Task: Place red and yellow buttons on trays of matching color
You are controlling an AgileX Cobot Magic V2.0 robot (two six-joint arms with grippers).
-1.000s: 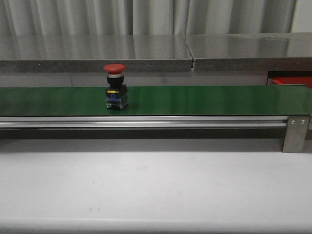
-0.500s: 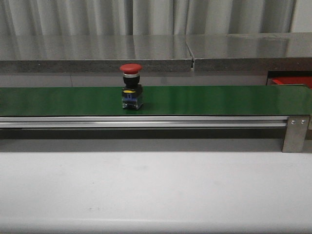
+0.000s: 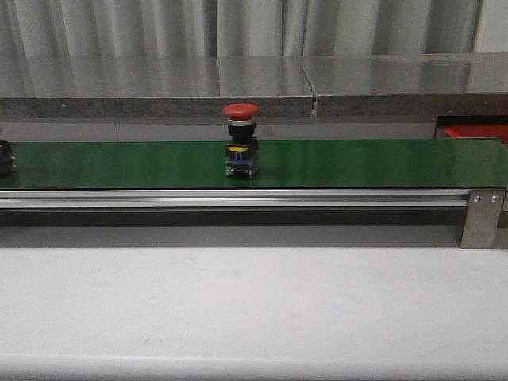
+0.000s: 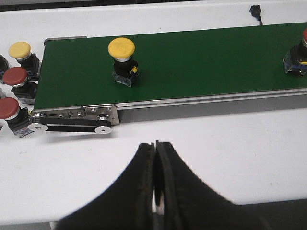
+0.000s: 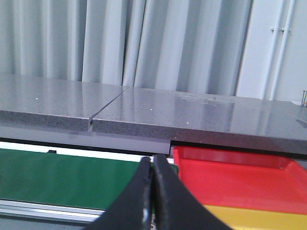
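Note:
A red button (image 3: 240,139) stands upright on the green conveyor belt (image 3: 357,163), near its middle; it also shows as the red button (image 4: 297,57) at the frame edge in the left wrist view. A yellow button (image 4: 122,60) stands on the belt near its roller end, and only its dark base (image 3: 5,156) shows in the front view. The left gripper (image 4: 155,146) is shut and empty over the white table, short of the belt. The right gripper (image 5: 152,160) is shut and empty, in front of the red tray (image 5: 240,177) and the yellow tray (image 5: 259,218).
Beside the belt's roller end (image 4: 72,120), a spare yellow button (image 4: 21,52) and two red buttons (image 4: 17,79) (image 4: 10,112) sit on the white table. A grey stone ledge (image 3: 159,83) runs behind the belt. A corner of the red tray (image 3: 476,132) shows at the belt's right end.
The red button has travelled to the right along the belt. A dark button base has come into the front view at the belt's left edge.

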